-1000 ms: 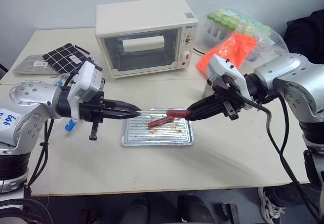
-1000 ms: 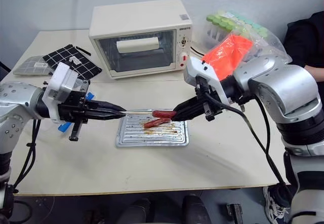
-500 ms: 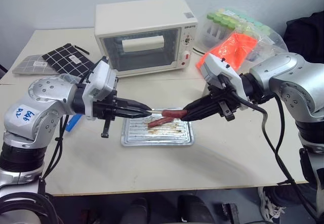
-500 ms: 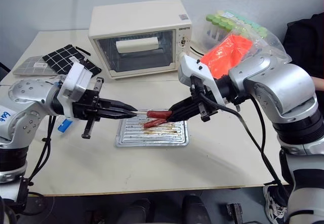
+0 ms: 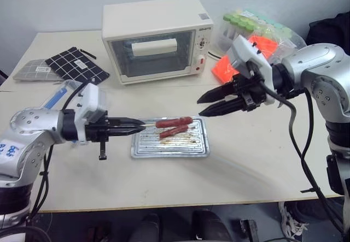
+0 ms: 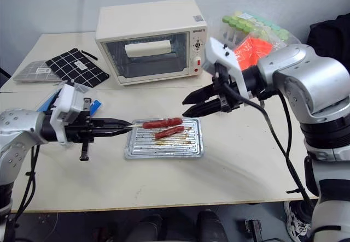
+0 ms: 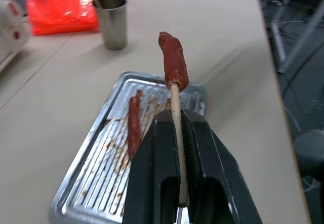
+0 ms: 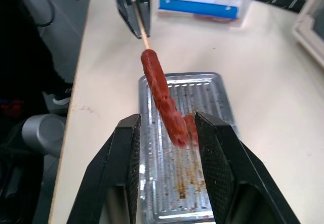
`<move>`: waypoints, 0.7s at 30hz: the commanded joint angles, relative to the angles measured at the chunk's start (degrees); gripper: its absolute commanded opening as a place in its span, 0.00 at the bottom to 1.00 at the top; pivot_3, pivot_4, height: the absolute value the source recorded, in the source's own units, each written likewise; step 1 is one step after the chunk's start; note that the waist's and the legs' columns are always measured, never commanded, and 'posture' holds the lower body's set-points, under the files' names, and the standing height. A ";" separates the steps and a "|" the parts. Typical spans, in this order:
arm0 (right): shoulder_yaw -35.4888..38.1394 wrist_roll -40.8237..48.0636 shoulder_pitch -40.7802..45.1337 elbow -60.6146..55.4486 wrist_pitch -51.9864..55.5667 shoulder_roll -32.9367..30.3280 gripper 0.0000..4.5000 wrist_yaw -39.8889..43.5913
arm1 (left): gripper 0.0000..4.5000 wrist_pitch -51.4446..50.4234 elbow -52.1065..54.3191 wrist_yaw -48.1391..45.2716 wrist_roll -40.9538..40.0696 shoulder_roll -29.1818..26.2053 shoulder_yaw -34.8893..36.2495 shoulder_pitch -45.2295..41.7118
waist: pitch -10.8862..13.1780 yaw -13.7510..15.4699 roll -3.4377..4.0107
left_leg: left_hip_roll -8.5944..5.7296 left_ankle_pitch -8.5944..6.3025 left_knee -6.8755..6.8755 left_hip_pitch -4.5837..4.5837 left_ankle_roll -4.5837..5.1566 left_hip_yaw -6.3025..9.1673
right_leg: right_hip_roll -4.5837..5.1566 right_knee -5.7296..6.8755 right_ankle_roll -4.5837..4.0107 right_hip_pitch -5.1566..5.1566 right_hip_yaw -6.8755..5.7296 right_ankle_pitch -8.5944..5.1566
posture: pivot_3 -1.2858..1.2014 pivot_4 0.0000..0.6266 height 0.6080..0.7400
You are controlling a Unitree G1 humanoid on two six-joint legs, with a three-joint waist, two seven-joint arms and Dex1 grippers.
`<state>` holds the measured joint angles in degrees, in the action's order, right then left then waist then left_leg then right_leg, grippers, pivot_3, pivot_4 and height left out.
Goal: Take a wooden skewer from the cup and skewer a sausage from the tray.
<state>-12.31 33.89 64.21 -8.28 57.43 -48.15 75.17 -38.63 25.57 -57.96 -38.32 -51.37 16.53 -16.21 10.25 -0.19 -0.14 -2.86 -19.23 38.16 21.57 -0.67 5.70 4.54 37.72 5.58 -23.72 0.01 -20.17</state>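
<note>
Dark red, the sausage [image 5: 173, 123] sits impaled on the skewer [image 7: 175, 128], which your left gripper [image 5: 136, 125] clamps level above the tray [image 5: 143, 150], near its back edge. Your right gripper [image 5: 203, 104] hangs with jaws apart and empty over the tabletop, just off the tray's right end. With nothing but the stick supporting it, a dip or jolt could slide the sausage off the tip.

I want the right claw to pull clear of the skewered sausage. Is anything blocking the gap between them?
Nothing visible does. The right claw is open and apart from the sausage, which sits on the wooden skewer held by the shut left claw above the tray.
</note>
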 commanded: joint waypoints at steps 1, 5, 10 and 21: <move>5.50 3.23 1.30 0.53 2.91 1.45 0.38 -2.85 | 0.00 -0.23 5.13 7.75 0.25 2.17 8.40 5.30 | 0.00 0.04 0.00 | -0.01 0.00 0.00 0.00 0.00 0.00 | 0.01 0.00 0.00 0.00 0.02 0.00 | 0.52 0.24 1.00; 7.79 3.95 0.38 0.72 3.89 3.14 0.55 -6.59 | 0.00 1.72 3.33 20.09 4.87 8.58 17.23 10.27 | 0.00 0.09 -0.01 | -0.01 0.00 0.01 -0.02 0.00 -0.01 | 0.00 0.00 0.00 0.00 0.03 0.00 | 0.52 0.24 1.00; 8.69 4.30 -0.32 0.45 3.89 4.60 0.78 -9.54 | 0.00 4.80 -3.25 27.60 8.73 10.64 24.94 11.55 | -0.02 0.13 -0.04 | -0.02 0.00 0.03 -0.02 0.00 -0.01 | 0.01 -0.04 0.00 0.00 0.01 0.00 | 0.52 0.24 1.00; 8.36 5.62 -2.77 -1.60 3.48 5.97 0.78 -12.04 | 0.00 12.18 -14.90 26.35 12.31 10.30 25.87 16.67 | -0.03 0.10 -0.04 | -0.03 -0.01 0.00 -0.02 -0.01 -0.01 | 0.03 -0.05 0.00 0.00 0.01 0.00 | 0.52 0.24 1.00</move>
<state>-5.89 38.36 61.40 -7.65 61.33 -42.38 63.33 -28.54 11.47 -31.15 -26.57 -40.56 42.16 0.33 10.22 -0.09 -0.18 -2.89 -19.24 38.15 21.55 -0.68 5.69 4.57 37.67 5.58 -23.71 0.02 -20.17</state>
